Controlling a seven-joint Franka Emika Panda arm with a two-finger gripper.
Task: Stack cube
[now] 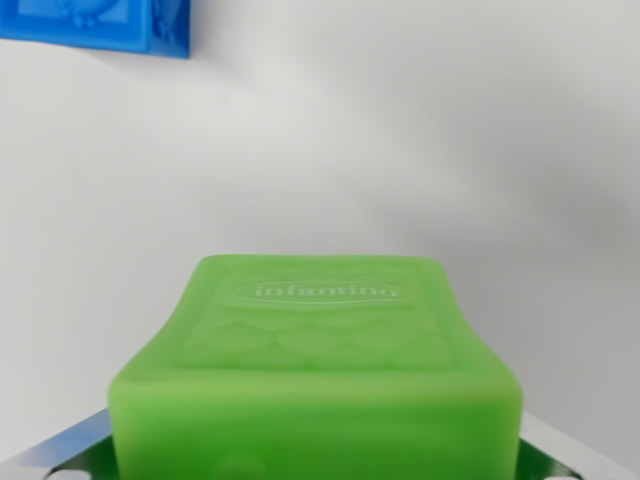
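Observation:
A soft green cube [318, 360] with "infantino" embossed on its top face fills the lower middle of the wrist view. It sits between my gripper [316, 468], which is shut on it. Only slivers of the metal fingers [70, 450] show at the bottom corners, one on each side of the cube. A blue cube [110, 25] with a raised pattern lies on the white surface at the top left, partly cut off by the frame's edge. It is well apart from the green cube.
The white tabletop [450, 150] spreads across the whole view, with soft grey shadows on the right side.

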